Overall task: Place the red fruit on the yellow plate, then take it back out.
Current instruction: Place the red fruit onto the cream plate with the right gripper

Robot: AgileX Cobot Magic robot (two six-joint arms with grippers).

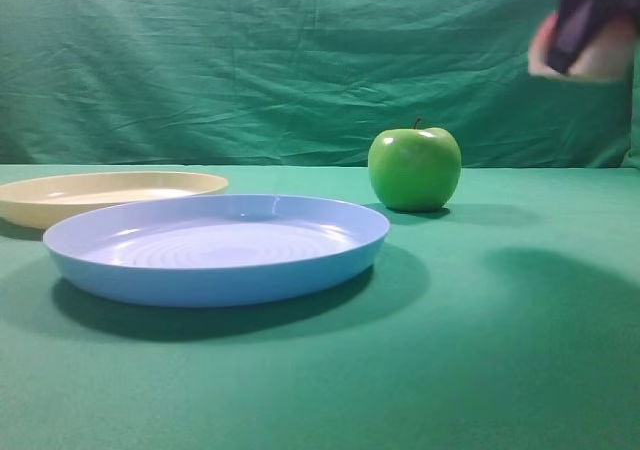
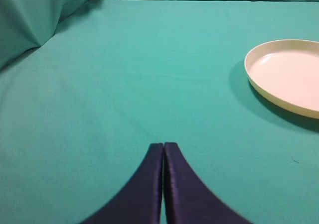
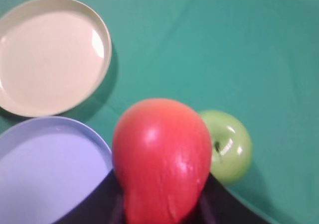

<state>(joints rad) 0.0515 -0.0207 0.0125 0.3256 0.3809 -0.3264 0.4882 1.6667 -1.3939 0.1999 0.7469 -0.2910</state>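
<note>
High above the counter (image 1: 500,370), I'm holding the red fruit (image 3: 162,157) clamped in my right fingers (image 3: 94,204), to the right of the green apple (image 3: 229,144); yellow plate (image 3: 50,55) sitting bare, left fingers (image 2: 149,184) pressing together.

Yellow plate and green apple (image 1: 414,168) flank the blue plate.

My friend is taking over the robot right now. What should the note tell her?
Right end effector: shut on the red fruit, held up in the air above the table.
Left end effector: shut, holding nothing, over bare cloth.
Yellow plate: nothing on it, behind the blue plate. Green apple sits on the cloth.
Done: fruit picked up.
Left: set it on the yellow plate, then take it back out.
</note>
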